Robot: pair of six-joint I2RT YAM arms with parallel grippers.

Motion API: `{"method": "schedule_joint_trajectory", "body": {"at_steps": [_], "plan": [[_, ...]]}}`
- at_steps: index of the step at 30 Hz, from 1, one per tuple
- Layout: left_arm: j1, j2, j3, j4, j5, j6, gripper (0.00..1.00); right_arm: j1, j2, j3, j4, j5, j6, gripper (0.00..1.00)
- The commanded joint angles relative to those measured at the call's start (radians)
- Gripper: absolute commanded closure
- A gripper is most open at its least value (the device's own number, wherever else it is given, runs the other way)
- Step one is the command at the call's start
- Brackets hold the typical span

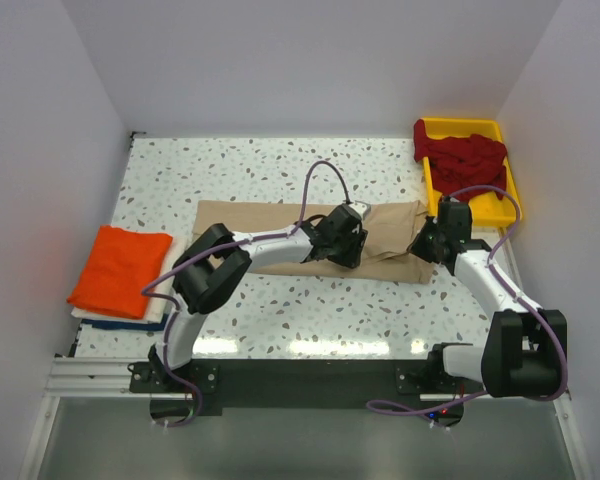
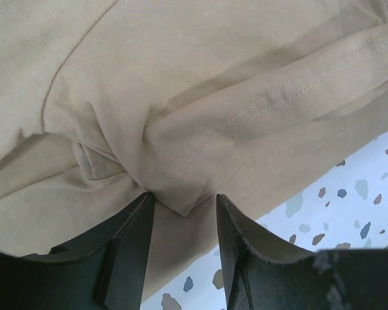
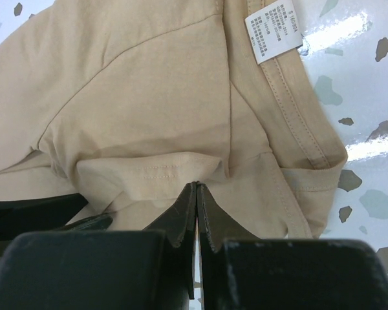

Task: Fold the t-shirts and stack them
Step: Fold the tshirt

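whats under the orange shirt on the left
The orange shirt lies on a white cloth with a dark blue edge peeking out at its near side. Most of that layer is covered, so whether it is one garment or more cannot be told.

The arms point(image 1: 270, 250) are white with black joints point(image 1: 212, 275) and purple cables point(image 1: 325, 168); left hand point(image 2: 183, 206) and right hand point(image 3: 197, 190) are black.

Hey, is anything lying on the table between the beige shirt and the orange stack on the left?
No object lies there: bare table separates the beige shirt from the orange shirt. Only the left arm's elbow hangs over that gap.
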Motion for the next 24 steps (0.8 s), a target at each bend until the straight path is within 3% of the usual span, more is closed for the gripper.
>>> {"method": "schedule_joint_trajectory", "body": {"at_steps": [1,7,20,24], "plan": [[-0.002,0.005,0.012,0.024,0.008,-0.020,0.51,0.000,0.003,-0.006,0.022,-0.022,-0.010,1.00],[0.000,0.005,0.013,0.044,0.020,-0.020,0.55,-0.002,0.002,-0.011,0.028,-0.025,-0.008,1.00],[0.000,0.002,0.026,0.040,0.005,-0.016,0.88,-0.002,-0.003,-0.008,0.014,-0.022,-0.014,1.00],[0.004,-0.020,0.021,0.035,0.002,-0.016,0.95,-0.002,-0.004,-0.006,0.010,-0.024,-0.019,1.00]]}}
